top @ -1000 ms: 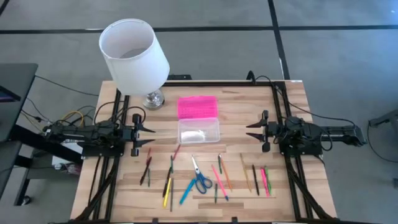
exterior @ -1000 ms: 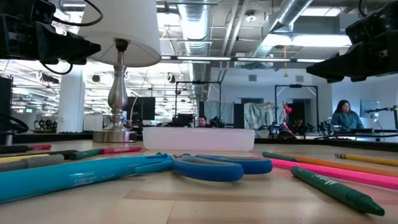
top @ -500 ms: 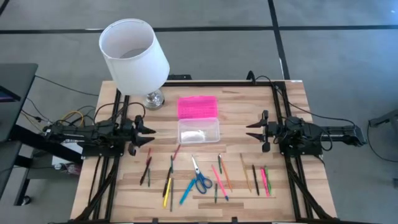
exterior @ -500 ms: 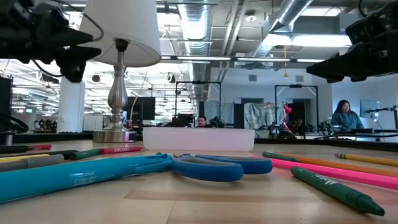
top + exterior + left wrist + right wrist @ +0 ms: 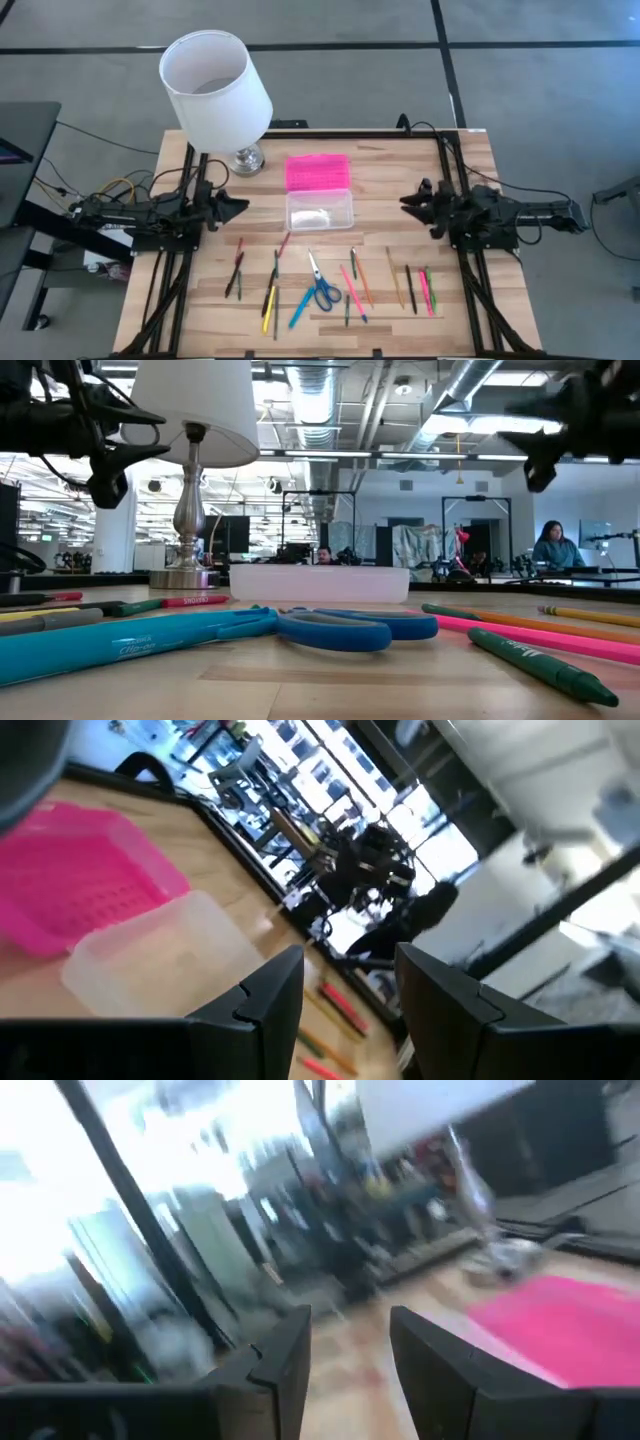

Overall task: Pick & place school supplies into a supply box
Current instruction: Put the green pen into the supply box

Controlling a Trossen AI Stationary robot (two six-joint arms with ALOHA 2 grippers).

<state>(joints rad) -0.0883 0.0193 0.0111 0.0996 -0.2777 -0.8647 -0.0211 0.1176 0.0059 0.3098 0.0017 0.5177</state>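
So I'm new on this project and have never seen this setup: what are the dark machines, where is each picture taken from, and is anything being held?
These are two robot arms at a wooden table. One picture looks straight down, one sits at tabletop height, and two come from cameras on the arms' wrists. The left gripper and right gripper hang on either side of the clear supply box; both are open and hold nothing. The pink lid lies just behind the box. In front lie pens and pencils and blue-handled scissors. The white thing is a lamp.
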